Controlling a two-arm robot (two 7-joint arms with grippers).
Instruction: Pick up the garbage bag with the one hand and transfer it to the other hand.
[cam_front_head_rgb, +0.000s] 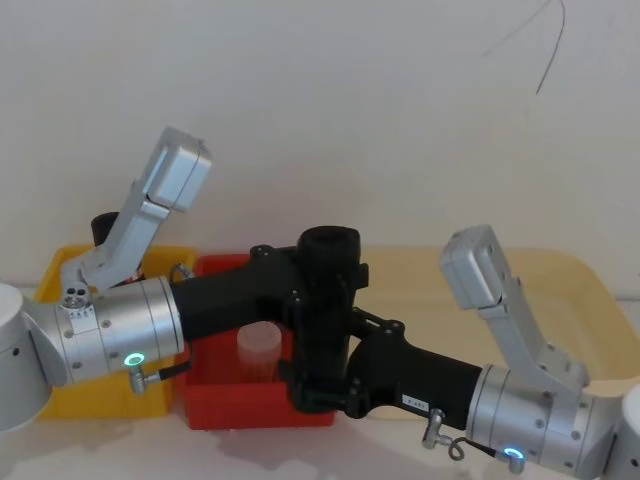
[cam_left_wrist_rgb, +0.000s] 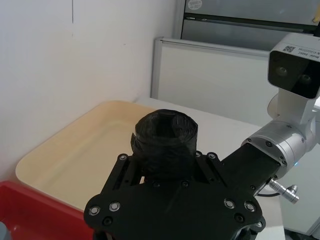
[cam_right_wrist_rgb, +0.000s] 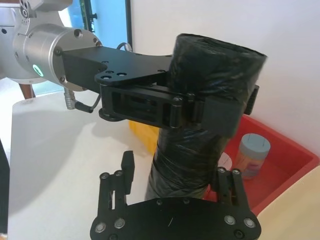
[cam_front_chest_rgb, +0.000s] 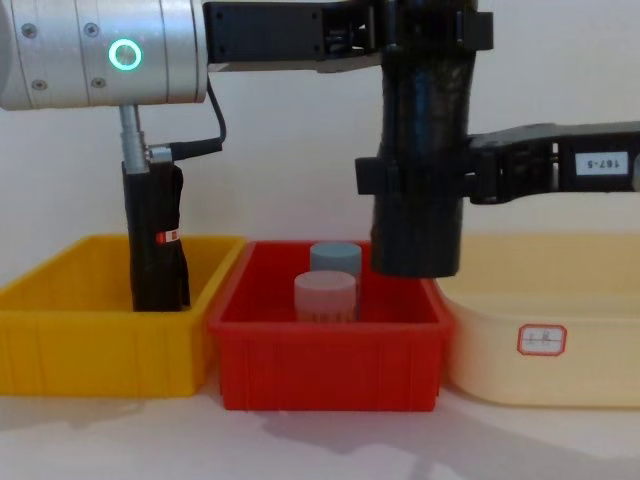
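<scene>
Head view: garbage bag (cam_front_head_rgb: 325, 335) upright above red bin (cam_front_head_rgb: 215, 405), L gripper (cam_front_head_rgb: 335, 270) clamped near its top, R wrist: jar (cam_right_wrist_rgb: 252, 152) in bin, chest: R gripper (cam_front_chest_rgb: 385, 178) at lower roll, grip can't tell, cream tray (cam_front_chest_rgb: 540, 300) right.

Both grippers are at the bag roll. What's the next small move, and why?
Probably close the right gripper on the garbage bag: its fingers straddle the lower part with a gap showing on one side, while the left gripper is clamped near the top.
</scene>
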